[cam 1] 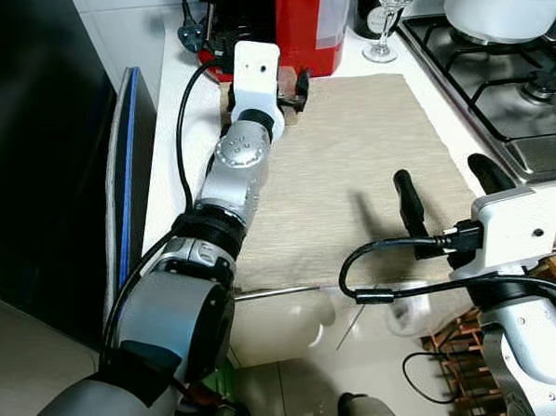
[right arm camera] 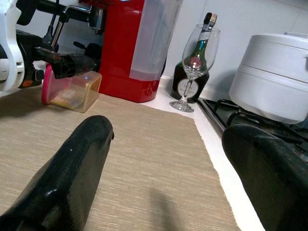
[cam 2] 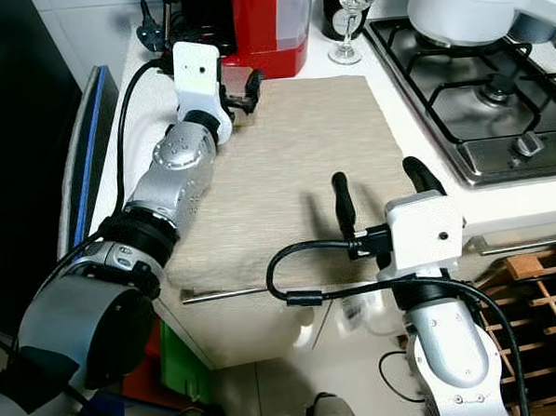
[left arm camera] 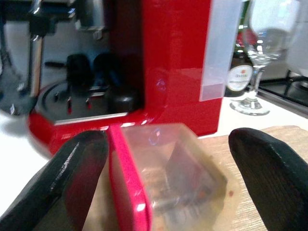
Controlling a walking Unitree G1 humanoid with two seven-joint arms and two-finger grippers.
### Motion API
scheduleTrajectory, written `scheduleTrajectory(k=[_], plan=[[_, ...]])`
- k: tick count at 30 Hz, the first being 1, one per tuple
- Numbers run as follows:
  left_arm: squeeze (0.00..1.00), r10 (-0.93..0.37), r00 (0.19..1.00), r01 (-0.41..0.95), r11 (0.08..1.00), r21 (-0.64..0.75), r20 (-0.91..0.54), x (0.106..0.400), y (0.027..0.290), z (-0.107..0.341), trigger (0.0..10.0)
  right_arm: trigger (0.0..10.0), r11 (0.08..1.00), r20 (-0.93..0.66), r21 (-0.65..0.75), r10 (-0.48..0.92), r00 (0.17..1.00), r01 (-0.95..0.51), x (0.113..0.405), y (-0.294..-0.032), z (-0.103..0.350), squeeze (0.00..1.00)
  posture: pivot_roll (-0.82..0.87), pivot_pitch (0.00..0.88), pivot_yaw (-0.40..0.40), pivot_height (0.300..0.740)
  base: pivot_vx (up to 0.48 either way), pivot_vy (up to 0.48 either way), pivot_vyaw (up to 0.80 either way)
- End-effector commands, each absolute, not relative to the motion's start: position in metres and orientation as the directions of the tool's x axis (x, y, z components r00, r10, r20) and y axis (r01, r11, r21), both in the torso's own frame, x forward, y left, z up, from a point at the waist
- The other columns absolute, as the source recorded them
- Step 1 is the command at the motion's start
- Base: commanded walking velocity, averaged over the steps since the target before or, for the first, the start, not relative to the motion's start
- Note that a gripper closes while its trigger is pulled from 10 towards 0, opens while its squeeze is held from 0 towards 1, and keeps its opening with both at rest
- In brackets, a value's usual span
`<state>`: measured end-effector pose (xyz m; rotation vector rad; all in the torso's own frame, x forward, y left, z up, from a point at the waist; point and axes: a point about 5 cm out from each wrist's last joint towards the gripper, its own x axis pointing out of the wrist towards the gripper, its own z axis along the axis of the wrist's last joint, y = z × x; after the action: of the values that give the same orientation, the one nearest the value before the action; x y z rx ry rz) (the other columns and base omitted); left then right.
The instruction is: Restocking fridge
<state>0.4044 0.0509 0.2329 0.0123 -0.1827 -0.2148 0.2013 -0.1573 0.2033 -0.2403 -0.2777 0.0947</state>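
- Left tool [left arm camera: 159, 183]: reaching to the far left of the bench [cam 2: 424, 149], fingers spread, one on each side of the container [left arm camera: 163, 178]; no contact with its walls can be confirmed.
- Container: small, clear plastic with a pink lid; it lies on its side on the beige mat [cam 1: 351, 176], just in front of the red coffee machine [cam 1: 310, 25].
- Orientation: in the right wrist view the lid [right arm camera: 46, 90] faces left and the clear body [right arm camera: 77, 91] extends right, so the long axis runs roughly left to right, along the machine's base.
- Right tool [right arm camera: 163, 187]: hovering over the near edge of the mat, fingers spread wide, holding nothing.
- Far side of bench: wine glass [right arm camera: 195, 67], dark bottle [right arm camera: 185, 82].
- Right of bench: gas hob [cam 1: 495, 75], white pot [cam 1: 505, 0].
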Motion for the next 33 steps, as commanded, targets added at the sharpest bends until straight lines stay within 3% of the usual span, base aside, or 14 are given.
scheduleTrajectory(k=[1,10,17,26,33], plan=[[0.00,-0.220,0.966,0.218,0.975,0.033,0.138,0.402,0.043,0.222,10.0,10.0,0.967,0.254,-0.246,0.129,0.958,-0.065,0.198,-0.158,0.203,0.00,-0.33,0.123,0.026,0.740,0.000,0.000,0.00],[0.00,-0.223,0.975,0.223,0.972,-0.079,0.011,0.400,0.033,0.202,10.0,10.0,0.968,0.249,-0.243,0.128,0.960,-0.065,0.197,-0.156,0.203,0.00,-0.34,0.144,0.033,0.740,0.000,0.000,0.00],[0.00,-0.167,0.985,0.169,0.985,0.046,-0.038,0.400,0.037,0.192,10.0,10.0,0.970,0.244,-0.237,0.117,0.963,-0.058,0.195,-0.155,0.201,0.00,-0.34,0.160,0.044,0.740,0.000,0.000,0.00],[0.00,-0.177,0.978,0.171,0.983,-0.065,-0.110,0.400,0.039,0.183,10.0,10.0,0.971,0.243,-0.234,0.109,0.964,-0.051,0.195,-0.155,0.201,0.00,-0.34,0.163,0.049,0.740,0.000,0.000,0.00],[0.00,-0.115,0.993,0.117,0.992,0.040,-0.041,0.403,0.046,0.193,10.0,10.0,0.971,0.244,-0.233,0.107,0.964,-0.049,0.195,-0.155,0.201,0.00,-0.34,0.163,0.048,0.740,0.000,0.000,0.00]])
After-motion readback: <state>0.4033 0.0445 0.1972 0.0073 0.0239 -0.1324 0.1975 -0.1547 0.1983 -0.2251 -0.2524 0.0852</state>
